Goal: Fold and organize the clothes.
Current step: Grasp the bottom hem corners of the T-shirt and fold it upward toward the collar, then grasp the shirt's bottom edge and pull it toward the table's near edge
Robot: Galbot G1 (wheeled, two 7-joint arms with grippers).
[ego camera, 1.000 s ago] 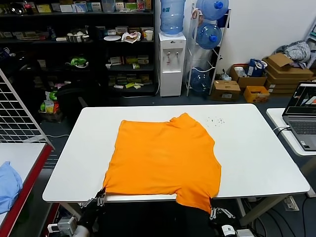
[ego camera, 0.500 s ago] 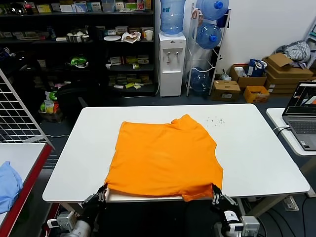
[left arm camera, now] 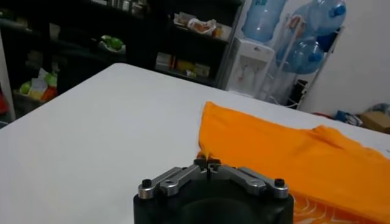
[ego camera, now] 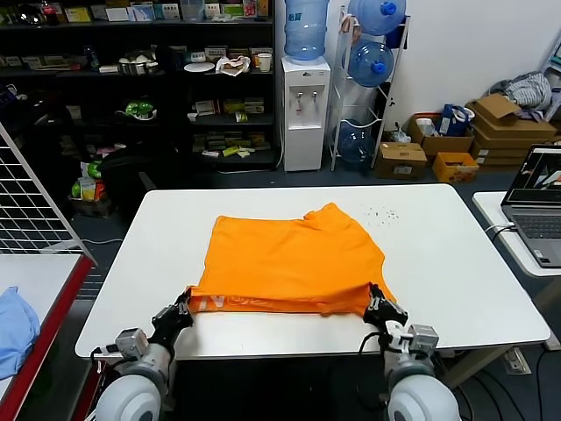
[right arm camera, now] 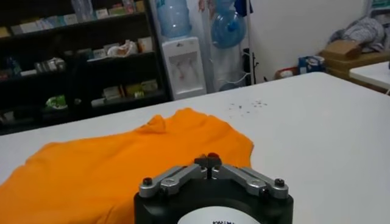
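The orange T-shirt (ego camera: 289,254) lies spread on the white table (ego camera: 456,254). Its near hem is raised and turned back, showing a strip of white lettering (ego camera: 230,303). My left gripper (ego camera: 188,302) is shut on the hem's left corner, and my right gripper (ego camera: 375,306) is shut on the right corner. In the left wrist view the closed left gripper (left arm camera: 207,164) pinches an orange edge, with the T-shirt (left arm camera: 286,158) stretching away beyond it. In the right wrist view the closed right gripper (right arm camera: 208,161) sits over the T-shirt (right arm camera: 122,170), a bit of fabric between its tips.
An open laptop (ego camera: 536,206) sits on a side table at the right. A light blue cloth (ego camera: 13,329) lies on a red-edged surface at the left, beside a wire rack (ego camera: 31,202). Behind the table stand a water dispenser (ego camera: 305,110), shelves and cardboard boxes (ego camera: 500,132).
Both grippers rose from below the table's front edge and moved forward over it. The hanging hem came up with them and now turns back, lettering showing.
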